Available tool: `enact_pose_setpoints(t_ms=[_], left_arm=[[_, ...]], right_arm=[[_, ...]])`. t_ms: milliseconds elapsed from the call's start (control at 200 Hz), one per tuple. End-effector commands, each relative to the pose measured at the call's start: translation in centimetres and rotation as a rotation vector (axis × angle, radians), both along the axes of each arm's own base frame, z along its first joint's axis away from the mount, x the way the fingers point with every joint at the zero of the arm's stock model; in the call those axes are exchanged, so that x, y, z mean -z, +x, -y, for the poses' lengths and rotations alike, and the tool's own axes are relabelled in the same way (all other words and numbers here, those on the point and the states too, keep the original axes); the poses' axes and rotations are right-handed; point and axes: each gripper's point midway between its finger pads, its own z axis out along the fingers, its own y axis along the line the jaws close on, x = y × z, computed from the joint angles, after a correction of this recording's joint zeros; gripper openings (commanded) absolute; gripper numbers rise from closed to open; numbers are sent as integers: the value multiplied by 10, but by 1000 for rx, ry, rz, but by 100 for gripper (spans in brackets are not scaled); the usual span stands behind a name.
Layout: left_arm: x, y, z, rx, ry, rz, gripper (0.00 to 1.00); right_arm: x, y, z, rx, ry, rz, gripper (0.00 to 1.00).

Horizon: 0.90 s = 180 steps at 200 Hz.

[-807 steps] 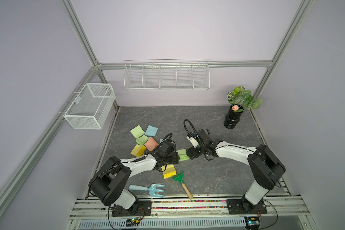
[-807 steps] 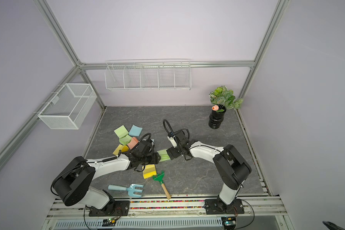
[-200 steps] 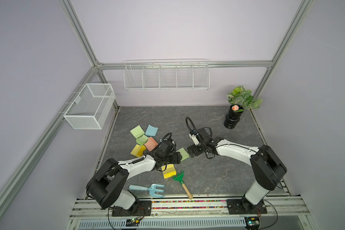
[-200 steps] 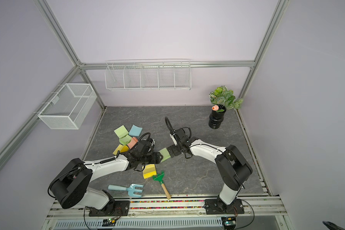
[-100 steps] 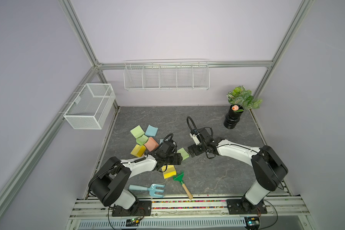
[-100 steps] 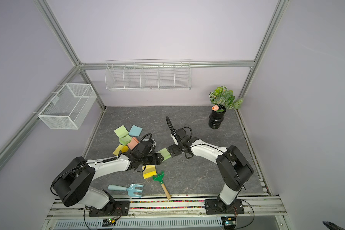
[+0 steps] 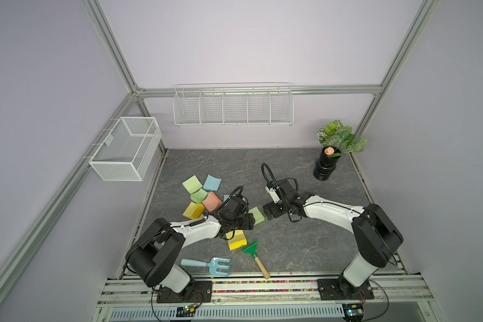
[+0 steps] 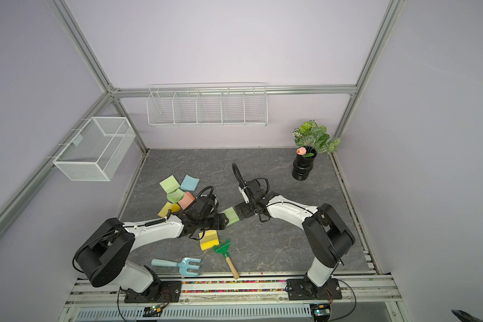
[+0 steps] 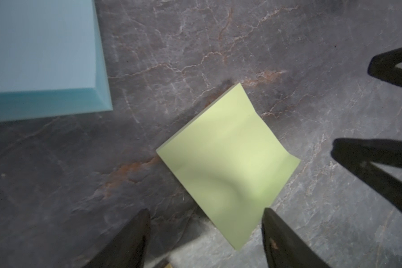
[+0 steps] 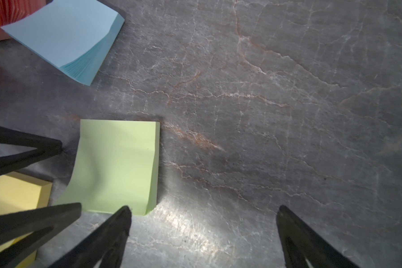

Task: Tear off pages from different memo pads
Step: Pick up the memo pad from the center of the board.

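A green memo pad (image 7: 256,216) lies flat on the grey table between my two grippers, its top sheet wavy (image 9: 228,162). My left gripper (image 9: 204,212) is open, and one corner of the pad reaches in between its fingers. My right gripper (image 10: 204,208) is open over bare table, with the pad (image 10: 116,167) just beside one fingertip. Several other memo pads sit in a cluster to the left: green (image 7: 192,184), blue (image 7: 212,182), salmon (image 7: 212,201) and yellow (image 7: 193,210). Another yellow one (image 7: 236,239) lies under the left arm. Loose pages are out of view.
A light blue hand fork (image 7: 207,264) and a green rake with a wooden handle (image 7: 254,256) lie near the front edge. A potted plant (image 7: 326,167) stands at the back right. A wire basket (image 7: 126,150) hangs on the left wall and a wire shelf (image 7: 233,107) on the back wall.
Four seconds ago the green pad was stretched out between both grippers. It now lies at an angle on the table with both jaws off it. Over the last second almost nothing has moved.
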Motion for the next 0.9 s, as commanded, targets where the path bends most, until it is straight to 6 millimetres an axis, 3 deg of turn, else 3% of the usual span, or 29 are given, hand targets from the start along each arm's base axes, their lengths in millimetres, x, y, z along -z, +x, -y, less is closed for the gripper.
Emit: enact_pose_setpoints(t_ms=[0,895], left_arm=[[-2,5,-2,-22,29,9,77],[-15,22,-7,-91,75,48,78]], right_arm=[[7,-5,-1,-8,12,-23,98],[18,-21,-27,-121,25,-79,99]])
